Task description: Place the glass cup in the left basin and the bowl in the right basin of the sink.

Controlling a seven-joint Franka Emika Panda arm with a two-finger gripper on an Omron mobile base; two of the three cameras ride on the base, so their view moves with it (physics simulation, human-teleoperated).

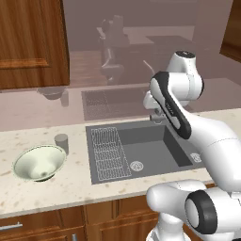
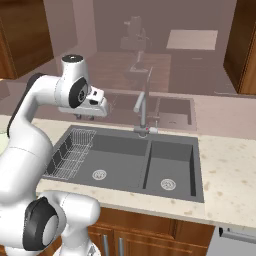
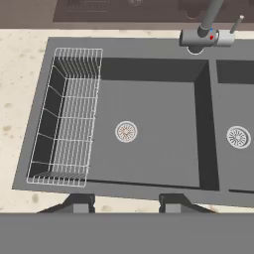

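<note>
Glass cup (image 1: 61,140) stands on the counter (image 1: 70,183) left of the sink (image 1: 141,150), just behind the bowl (image 1: 39,162). End effector (image 3: 126,202), fingers apart and empty, hovers over the left basin (image 3: 149,134), so the cup lies well to its left

The glass cup (image 1: 61,141) stands just behind the bowl (image 1: 39,163) on the counter (image 1: 70,181) (left of the sink (image 1: 141,151)).

Arm's folded up high, elbow bent sharply, with the wrist turned so the gripper (image 3: 126,202) points straight down above the sink's (image 3: 149,196) front edge. Its two fingers (image 3: 79,203) sit apart with nothing between them, holding nothing.
</note>
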